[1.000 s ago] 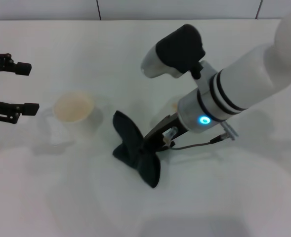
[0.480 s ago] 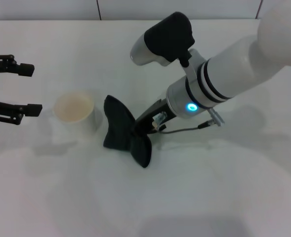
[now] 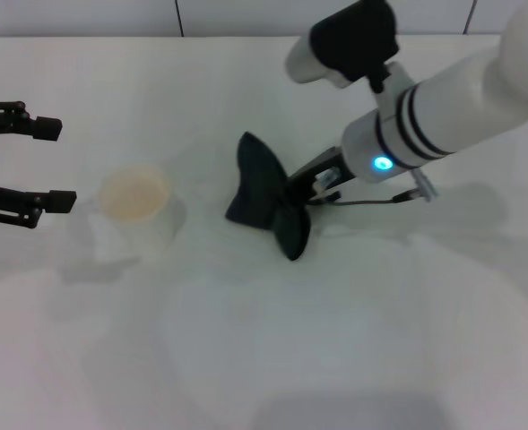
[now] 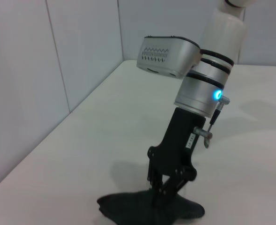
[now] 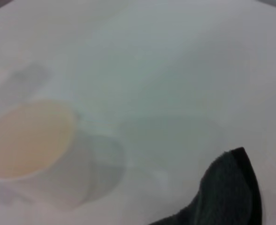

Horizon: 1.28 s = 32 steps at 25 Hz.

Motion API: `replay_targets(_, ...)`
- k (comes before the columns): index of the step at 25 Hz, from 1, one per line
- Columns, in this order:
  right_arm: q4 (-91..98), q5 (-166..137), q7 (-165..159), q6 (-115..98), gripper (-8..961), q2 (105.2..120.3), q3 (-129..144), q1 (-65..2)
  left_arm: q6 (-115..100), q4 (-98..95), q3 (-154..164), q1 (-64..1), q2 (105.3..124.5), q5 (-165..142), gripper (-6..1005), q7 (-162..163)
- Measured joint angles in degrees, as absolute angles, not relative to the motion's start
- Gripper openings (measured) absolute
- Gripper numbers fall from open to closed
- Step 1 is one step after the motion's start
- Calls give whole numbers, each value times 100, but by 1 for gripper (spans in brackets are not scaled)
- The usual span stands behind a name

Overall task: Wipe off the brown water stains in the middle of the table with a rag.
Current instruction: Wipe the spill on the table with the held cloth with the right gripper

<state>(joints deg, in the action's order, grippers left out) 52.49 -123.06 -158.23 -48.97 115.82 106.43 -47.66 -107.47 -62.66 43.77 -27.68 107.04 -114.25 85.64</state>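
Since half a second ago the right gripper [image 3: 310,192] is carrying the black rag [image 3: 270,195] up and to the right of the frame, away from the white cup [image 3: 135,205] it sat just beside, and is now working at centre frame on the white table [image 3: 246,358]. Its fingers are clamped on the rag's middle, holding it bunched against the tabletop. No brown stain is showing anywhere now, so the wiping is probably nearly done; to finish well, the gripper should be keeping the cloth pressed down and sweeping overlapping passes while staying clear of the cup. The left gripper [image 3: 53,164] is waiting at the left edge, fingers apart. The left wrist view is showing the rag [image 4: 149,211] bunched under the closed fingers, whereas the right wrist view is showing only a rag [image 5: 227,194] corner and the cup's [image 5: 32,152] tan inside.
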Motion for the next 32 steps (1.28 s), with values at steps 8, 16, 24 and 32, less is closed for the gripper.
replay_targets(8,5598,-12548,-15782,-5067,94,11538,10232,-4178,-10732,-6260,4377,-2768,10705,-11425,888,8561)
replay_targets(16,6265,-12880,-15821,-5360,94,11566,9999,-3608,-10687,-6257,4377,-2769,10719,-11425,888,8560)
replay_targets(24,6303,-12733,-15887,-5386,94,11619,10422,-3815,-10678,-6258,4377,-2799,10722,-11425,888,8560)
replay_targets(32,6270,-12134,-15986,-5387,94,11619,11116,-4245,-10679,-6260,4377,-2823,10722,-11426,888,8548)
